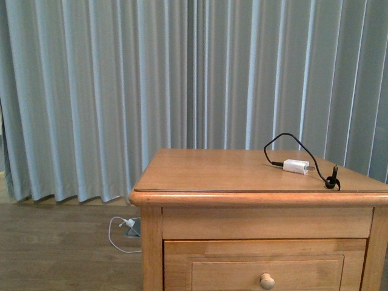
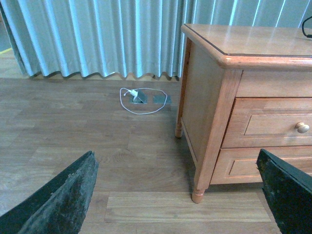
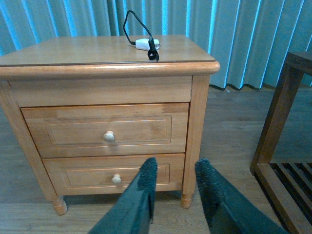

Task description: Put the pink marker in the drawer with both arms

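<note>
Front view: honey wood nightstand [image 1: 242, 176] lower right of frame, rounded top edge; drawer [image 1: 265, 265] shut, round knob [image 1: 267, 280] at bottom. White charger [image 1: 296, 166] with black cable [image 1: 303, 154] near right edge. Pink marker not visible.

Left wrist view: left end effector [image 2: 180, 195] fingers wide apart, empty, over open plank floor [image 2: 73, 126].

Right wrist view: right end effector [image 3: 175, 187] fingers slightly apart, empty, before lower drawer [image 3: 112, 170].

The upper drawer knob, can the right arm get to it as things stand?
Probably yes. The right gripper is open, empty and faces the nightstand front, and nothing stands between it and the upper drawer's knob. The drawer is shut.
</note>
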`<state>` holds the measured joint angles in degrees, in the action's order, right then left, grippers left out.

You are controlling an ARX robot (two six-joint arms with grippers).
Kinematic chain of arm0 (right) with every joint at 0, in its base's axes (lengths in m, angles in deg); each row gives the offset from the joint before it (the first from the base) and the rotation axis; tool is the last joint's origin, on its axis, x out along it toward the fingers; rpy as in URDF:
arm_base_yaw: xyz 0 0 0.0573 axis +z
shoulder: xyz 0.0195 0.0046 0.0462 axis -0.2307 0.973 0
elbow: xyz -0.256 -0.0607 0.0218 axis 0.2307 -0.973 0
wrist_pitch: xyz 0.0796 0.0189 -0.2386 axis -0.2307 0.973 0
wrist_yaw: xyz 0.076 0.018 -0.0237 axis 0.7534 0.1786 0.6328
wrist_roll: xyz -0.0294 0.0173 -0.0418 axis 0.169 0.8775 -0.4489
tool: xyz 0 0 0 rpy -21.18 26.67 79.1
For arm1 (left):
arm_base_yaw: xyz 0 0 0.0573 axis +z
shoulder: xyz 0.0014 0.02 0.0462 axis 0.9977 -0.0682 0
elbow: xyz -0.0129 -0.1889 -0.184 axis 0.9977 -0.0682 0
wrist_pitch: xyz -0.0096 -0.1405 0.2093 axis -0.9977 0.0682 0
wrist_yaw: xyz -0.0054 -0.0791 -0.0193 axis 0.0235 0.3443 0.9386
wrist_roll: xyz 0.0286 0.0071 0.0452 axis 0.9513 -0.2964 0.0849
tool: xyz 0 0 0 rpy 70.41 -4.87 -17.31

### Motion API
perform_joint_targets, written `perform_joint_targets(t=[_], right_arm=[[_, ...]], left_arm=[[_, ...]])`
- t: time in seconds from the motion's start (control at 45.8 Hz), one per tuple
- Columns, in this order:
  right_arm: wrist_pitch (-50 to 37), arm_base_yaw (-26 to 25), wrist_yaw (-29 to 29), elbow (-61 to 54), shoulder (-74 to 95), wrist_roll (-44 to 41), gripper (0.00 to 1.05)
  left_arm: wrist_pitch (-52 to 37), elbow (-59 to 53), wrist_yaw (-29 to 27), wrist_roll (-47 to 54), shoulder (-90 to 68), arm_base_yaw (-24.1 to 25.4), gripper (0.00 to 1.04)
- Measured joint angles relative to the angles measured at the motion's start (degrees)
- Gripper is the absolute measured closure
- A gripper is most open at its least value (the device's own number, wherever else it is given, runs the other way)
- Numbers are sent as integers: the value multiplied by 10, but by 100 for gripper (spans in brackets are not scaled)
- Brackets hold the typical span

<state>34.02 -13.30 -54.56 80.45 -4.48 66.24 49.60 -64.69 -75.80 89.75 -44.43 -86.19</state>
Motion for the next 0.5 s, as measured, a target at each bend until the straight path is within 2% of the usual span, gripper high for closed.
perform_joint_targets(t=[0.065,0.306,0.502], right_arm=[[0,0,0,0,0,0,64],[0,0,0,0,0,0,8],[0,0,0,0,0,0,8]], left_arm=[[0,0,0,0,0,0,6],[0,0,0,0,0,0,6],[0,0,0,0,0,0,6]])
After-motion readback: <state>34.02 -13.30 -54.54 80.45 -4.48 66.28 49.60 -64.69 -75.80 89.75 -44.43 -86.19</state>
